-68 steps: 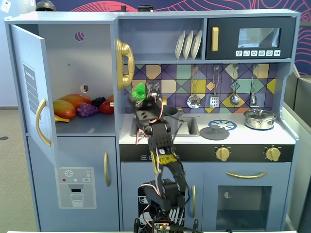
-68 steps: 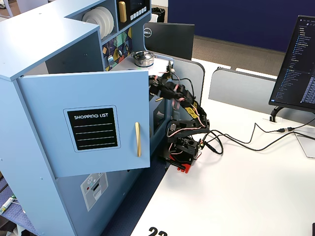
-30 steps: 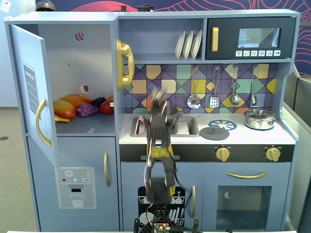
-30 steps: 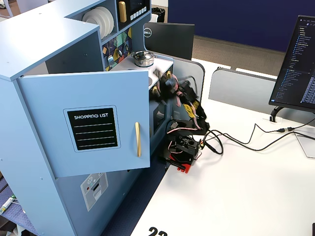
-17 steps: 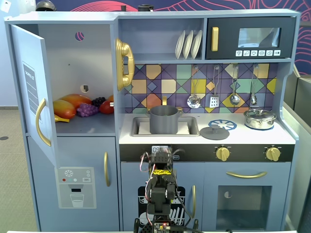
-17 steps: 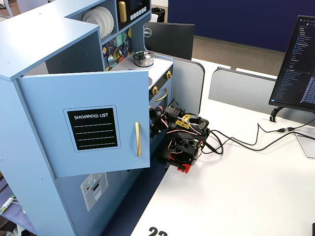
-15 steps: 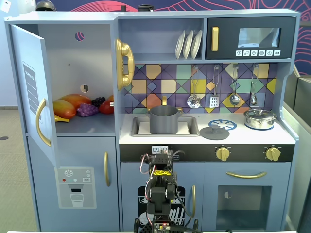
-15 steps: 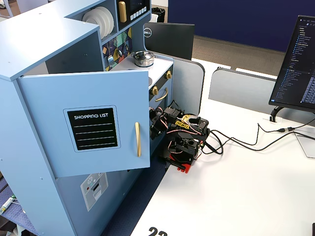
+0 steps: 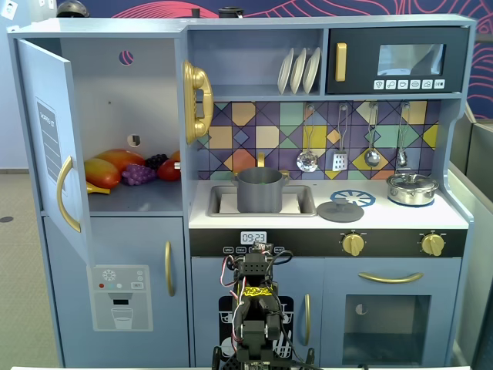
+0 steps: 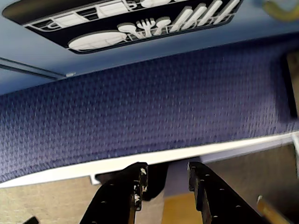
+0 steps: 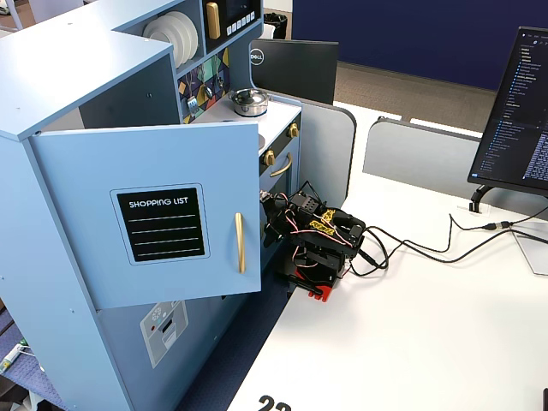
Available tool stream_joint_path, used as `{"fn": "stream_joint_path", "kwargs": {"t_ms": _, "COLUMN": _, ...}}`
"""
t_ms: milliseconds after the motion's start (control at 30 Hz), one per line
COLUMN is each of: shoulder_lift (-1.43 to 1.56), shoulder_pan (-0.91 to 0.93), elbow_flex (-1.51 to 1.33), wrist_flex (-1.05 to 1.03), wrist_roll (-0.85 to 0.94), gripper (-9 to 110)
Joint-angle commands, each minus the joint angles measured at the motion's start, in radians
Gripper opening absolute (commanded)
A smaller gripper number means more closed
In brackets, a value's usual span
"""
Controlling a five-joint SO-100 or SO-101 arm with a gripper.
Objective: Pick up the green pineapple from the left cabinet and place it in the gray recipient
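Observation:
The left cabinet (image 9: 115, 92) stands with its door (image 9: 48, 146) swung open; the door also shows in the other fixed view (image 11: 163, 214). On its shelf lie a mango (image 9: 104, 171), a purple grape bunch (image 9: 139, 174) and red and dark fruits. No green pineapple shows on the shelf. The gray recipient (image 9: 259, 193) stands in the sink, and a greenish patch (image 9: 262, 176) shows just inside its rim; I cannot tell its shape. My arm (image 9: 254, 308) is folded low in front of the kitchen. My gripper (image 10: 166, 179) is open and empty, over the table edge.
A shiny lidded silver pot (image 9: 412, 187) and a gray lid (image 9: 340, 210) sit on the counter. Utensils hang on the back wall. The arm's base (image 11: 321, 248) sits on a white table beside the kitchen, with cables and a monitor (image 11: 514, 103) to the right.

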State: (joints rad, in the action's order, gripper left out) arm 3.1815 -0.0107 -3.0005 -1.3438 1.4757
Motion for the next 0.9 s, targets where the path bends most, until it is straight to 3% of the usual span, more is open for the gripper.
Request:
{"fn": "stream_joint_path", "kwargs": {"t_ms": 0, "shoulder_lift": -0.005, "shoulder_pan": -0.025, "elbow_flex": -0.002, "wrist_flex": -0.187, "wrist_roll": 0.055, "gripper": 2}}
{"fn": "stream_joint_path", "kwargs": {"t_ms": 867, "shoulder_lift": -0.003, "shoulder_pan": 0.002, "elbow_flex": -0.002, "wrist_flex": -0.187, "wrist_roll": 0.035, "gripper": 5}}
